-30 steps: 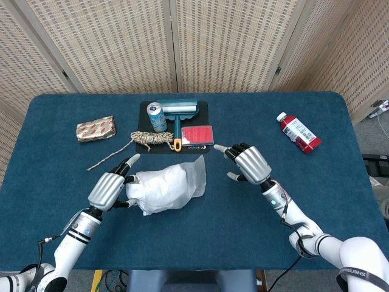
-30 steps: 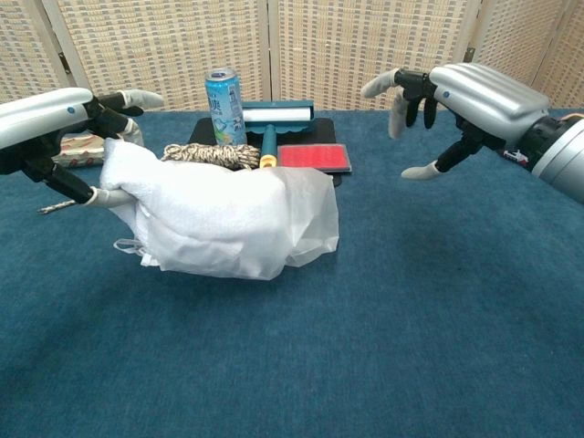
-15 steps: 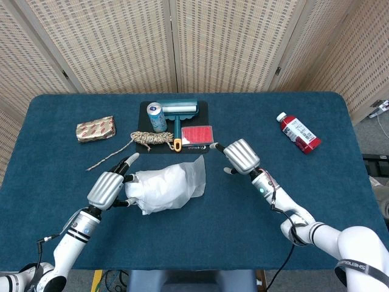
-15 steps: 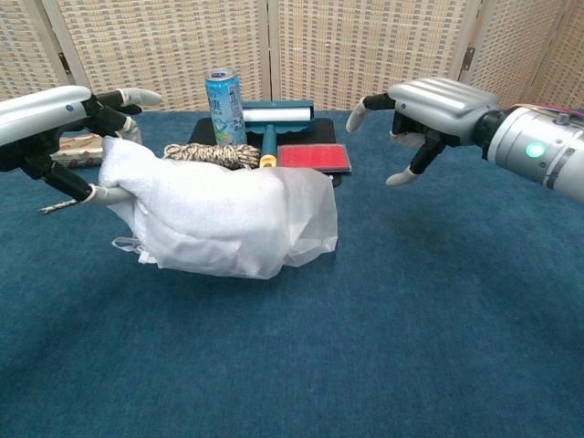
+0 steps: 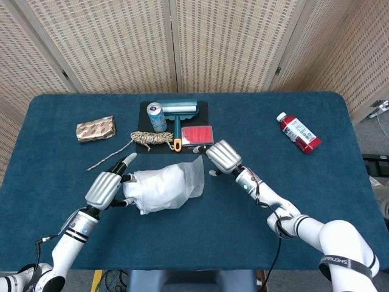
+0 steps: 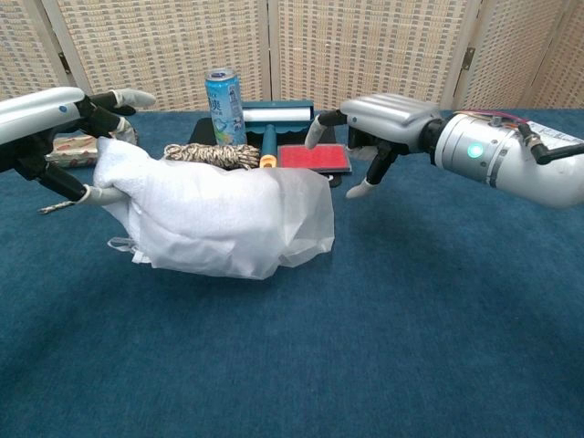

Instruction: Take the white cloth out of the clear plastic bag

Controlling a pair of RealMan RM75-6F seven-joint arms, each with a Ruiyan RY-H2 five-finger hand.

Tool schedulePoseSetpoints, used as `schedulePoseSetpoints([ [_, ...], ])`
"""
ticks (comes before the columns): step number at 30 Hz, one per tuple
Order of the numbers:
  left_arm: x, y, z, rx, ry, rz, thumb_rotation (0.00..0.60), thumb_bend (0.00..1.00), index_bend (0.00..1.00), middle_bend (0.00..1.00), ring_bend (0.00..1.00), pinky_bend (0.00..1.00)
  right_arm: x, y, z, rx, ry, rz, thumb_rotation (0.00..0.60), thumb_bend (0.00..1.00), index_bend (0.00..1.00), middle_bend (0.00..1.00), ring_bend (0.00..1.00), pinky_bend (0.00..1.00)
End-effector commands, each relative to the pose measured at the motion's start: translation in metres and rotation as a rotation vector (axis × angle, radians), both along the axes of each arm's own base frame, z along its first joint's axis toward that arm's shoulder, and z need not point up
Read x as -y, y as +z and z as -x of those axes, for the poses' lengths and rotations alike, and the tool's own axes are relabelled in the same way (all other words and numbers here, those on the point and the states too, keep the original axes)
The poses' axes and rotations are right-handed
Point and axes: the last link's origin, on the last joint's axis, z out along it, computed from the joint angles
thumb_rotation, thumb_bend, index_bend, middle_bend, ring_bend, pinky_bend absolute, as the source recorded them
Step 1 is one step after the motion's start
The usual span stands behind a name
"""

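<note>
Left robot hand (image 5: 106, 188) grips clear plastic bag (image 5: 167, 187); right robot hand (image 5: 223, 157) open beside.

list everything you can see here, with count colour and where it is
clear plastic bag: 1, translucent, table centre
white cloth: 1, white, inside the bag
can: 1, blue, on black tray
lint roller: 1, teal, on tray
red pad: 1, red, on tray
black tray: 1, black, far centre
rope: 1, tan, at the tray's front left
wrapped packet: 1, red-brown, far left
bottle: 1, red, lying right
left robot hand: grips the bag's left end
right robot hand: spread near the bag's right edge
</note>
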Motion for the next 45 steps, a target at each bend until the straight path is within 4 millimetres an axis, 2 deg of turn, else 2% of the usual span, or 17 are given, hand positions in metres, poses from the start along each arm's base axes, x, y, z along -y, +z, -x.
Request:
schedulePoseSetpoints([
  [1, 0.0, 0.0, 0.001, 0.005, 0.003, 0.0, 0.6, 0.33, 0.67, 0.0, 0.0, 0.21, 0.002, -0.004, -0.004, 0.006, -0.004, -0.012, 0.6, 0.0, 0.3, 1.0, 1.0, 1.0],
  [17, 0.001, 0.0, 0.005, 0.021, 0.02, -0.008, 0.6, 0.33, 0.67, 0.0, 0.0, 0.21, 0.006, -0.027, -0.012, 0.005, -0.052, -0.117, 0.6, 0.02, 0.3, 1.0, 1.0, 1.0],
  [21, 0.0, 0.001, 0.007, 0.022, 0.025, -0.01, 0.6, 0.33, 0.67, 0.0, 0.0, 0.21, 0.007, -0.03, -0.013, 0.011, -0.06, -0.128, 0.6, 0.13, 0.31, 1.0, 1.0, 1.0],
  [26, 0.001, 0.001, 0.009, 0.024, 0.029, -0.01, 0.6, 0.33, 0.67, 0.0, 0.0, 0.21, 0.009, -0.034, -0.013, 0.013, -0.067, -0.132, 0.6, 0.31, 0.39, 1.0, 1.0, 1.0],
  [32, 0.001, 0.003, 0.01, 0.024, 0.03, -0.014, 0.6, 0.33, 0.67, 0.0, 0.0, 0.21, 0.009, -0.039, -0.016, 0.018, -0.07, -0.133, 0.6, 0.45, 0.49, 1.0, 1.0, 1.0],
  [40, 0.001, 0.006, 0.013, 0.02, 0.037, -0.021, 0.6, 0.33, 0.67, 0.0, 0.0, 0.21, 0.01, -0.043, -0.017, 0.023, -0.072, -0.132, 0.6, 0.58, 0.61, 1.0, 1.0, 1.0],
  [45, 0.002, 0.009, 0.018, 0.01, 0.047, -0.028, 0.6, 0.33, 0.67, 0.0, 0.0, 0.21, 0.011, -0.035, -0.012, 0.022, -0.065, -0.11, 0.6, 0.62, 0.66, 1.0, 1.0, 1.0],
])
